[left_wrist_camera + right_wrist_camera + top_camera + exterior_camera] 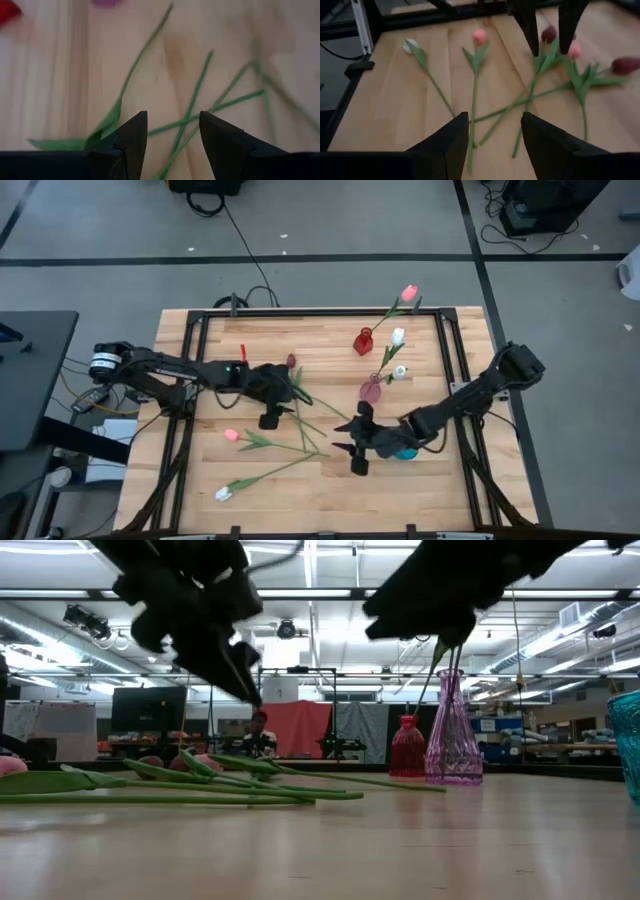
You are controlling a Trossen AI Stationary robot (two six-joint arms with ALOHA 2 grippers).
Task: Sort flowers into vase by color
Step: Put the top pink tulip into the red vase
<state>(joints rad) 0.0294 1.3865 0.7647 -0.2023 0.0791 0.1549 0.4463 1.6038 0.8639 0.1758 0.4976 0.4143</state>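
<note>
A wooden worktop [200, 480] seen from above. Loose tulips [275, 442] lie crossed near its middle and toward its left front corner. Other tulips stand in a red vase [363, 341] and a pink vase [371, 390] near the far edge. The left pincer [271, 420] hangs open above the loose stems. The right pincer [354, 452] is also open, empty, beside a teal vase [405, 451].

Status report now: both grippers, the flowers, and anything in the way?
Left gripper open, empty, above crossed stems. Right gripper open, empty, facing loose flowers. Red vase holds pink; pink vase holds white. Stems overlap.
</note>
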